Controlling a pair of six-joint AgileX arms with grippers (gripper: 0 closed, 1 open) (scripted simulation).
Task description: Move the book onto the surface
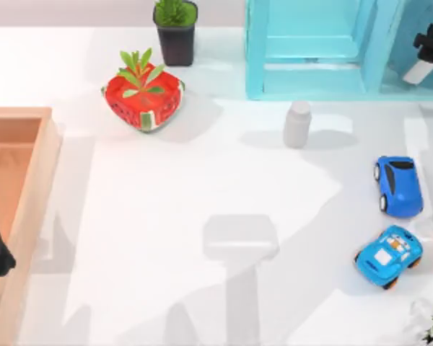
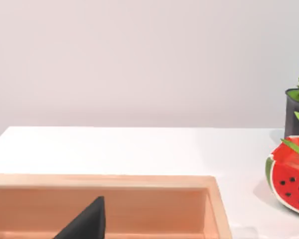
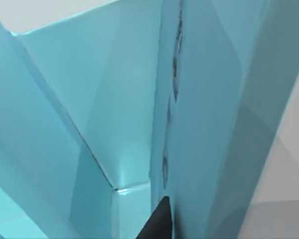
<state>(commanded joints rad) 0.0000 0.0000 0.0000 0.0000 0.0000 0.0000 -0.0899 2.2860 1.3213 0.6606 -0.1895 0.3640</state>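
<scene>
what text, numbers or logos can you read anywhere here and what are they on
None can be read.
Light blue toy car: white markings on its roof and side, too small to make out as letters or numbers.
Dark blue toy car: no marking.
White bottle: no label.
Watermelon planter: seeds and stripes, no text.
Turquoise shelf unit, wooden tray: plain.

Two blue toy cars [image 1: 398, 186] beside grey bottle [image 1: 297, 124].
</scene>
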